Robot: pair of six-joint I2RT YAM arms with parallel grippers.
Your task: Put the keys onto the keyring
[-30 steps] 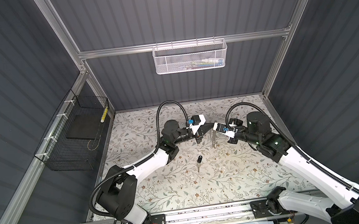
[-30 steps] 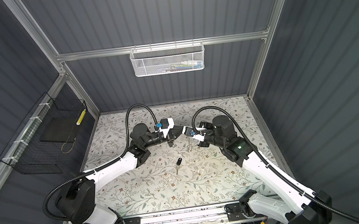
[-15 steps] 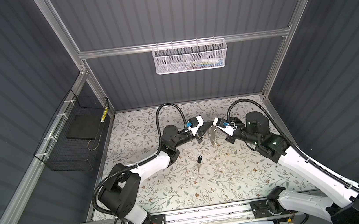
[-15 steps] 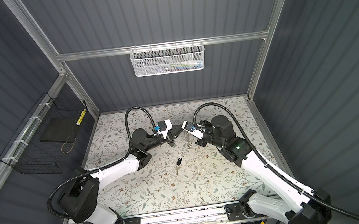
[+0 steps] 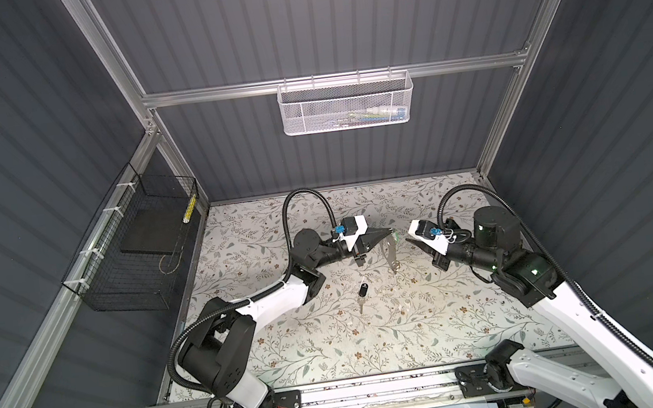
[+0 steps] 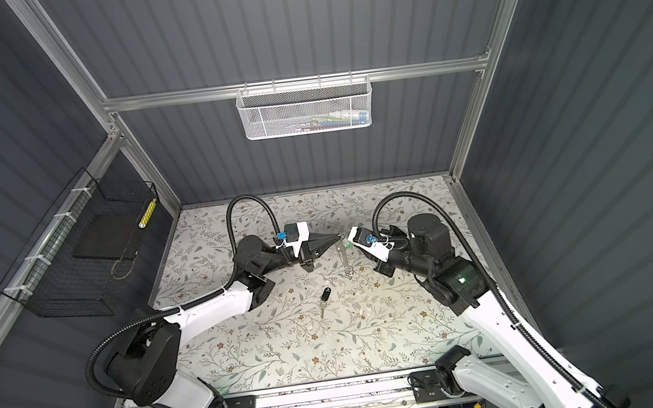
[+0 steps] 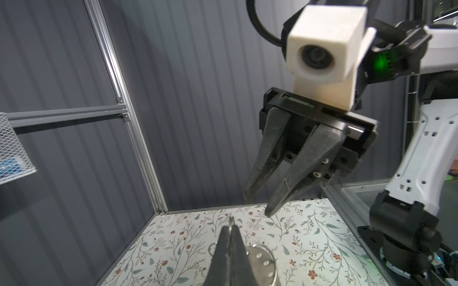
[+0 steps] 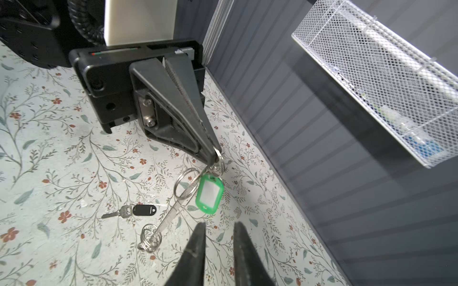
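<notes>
The left gripper [image 8: 213, 156] clamps the top ring of the light, free-hanging keyring [image 8: 171, 214], with the green tag [image 8: 209, 193] dangling alongside. The right gripper [image 8: 220, 223] stands parted and empty. The key [image 8: 124, 211] lies flat on the table [image 8: 74, 161]; it looks thin and likely slippery, best pinched by its black fob [image 8: 144, 210].

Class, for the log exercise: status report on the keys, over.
Left gripper shut on keyring, green tag hanging alongside. Right gripper open, empty. Black-fob key loose on table. Nothing blocking.

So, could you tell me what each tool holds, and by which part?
Left tool pinches the keyring by a small ring at its end; right tool holds nothing.
</notes>
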